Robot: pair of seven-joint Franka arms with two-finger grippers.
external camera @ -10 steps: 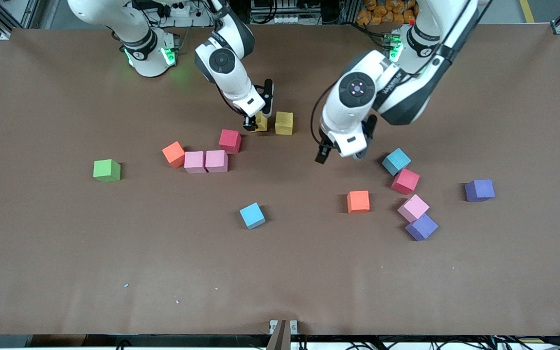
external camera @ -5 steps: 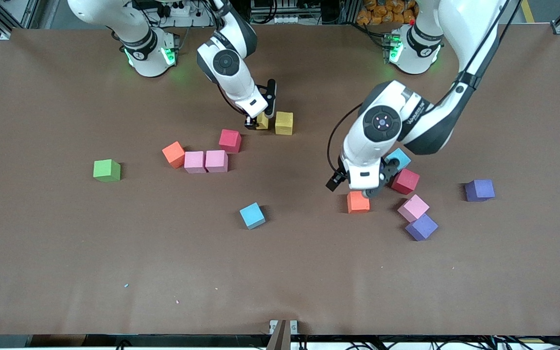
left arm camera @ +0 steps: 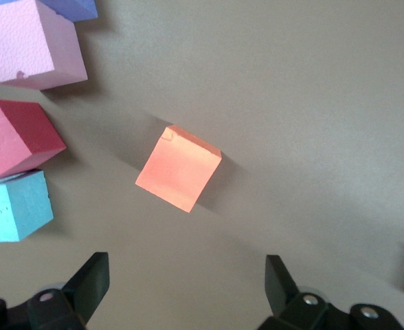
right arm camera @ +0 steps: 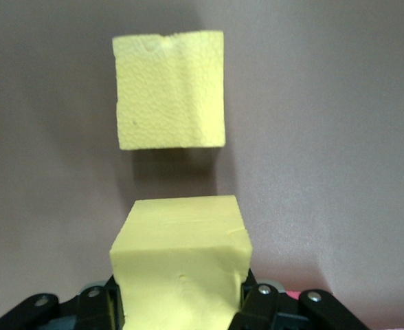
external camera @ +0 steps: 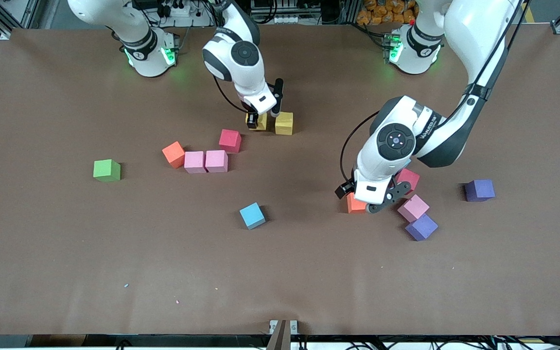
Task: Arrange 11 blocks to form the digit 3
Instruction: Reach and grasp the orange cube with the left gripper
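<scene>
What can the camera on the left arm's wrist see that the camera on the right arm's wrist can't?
Only the left wrist view shows the open left gripper above an orange cube, with pink, red and light blue cubes beside it. Only the right wrist view shows the right gripper shut on a yellow cube, with a second yellow cube lying apart from it. Both show the brown table.

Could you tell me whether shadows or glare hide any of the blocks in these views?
Front view: even light, no glare; the left gripper partly covers the orange block. Left wrist view: that block casts a soft shadow. Right wrist view: both yellow blocks are clear.
</scene>
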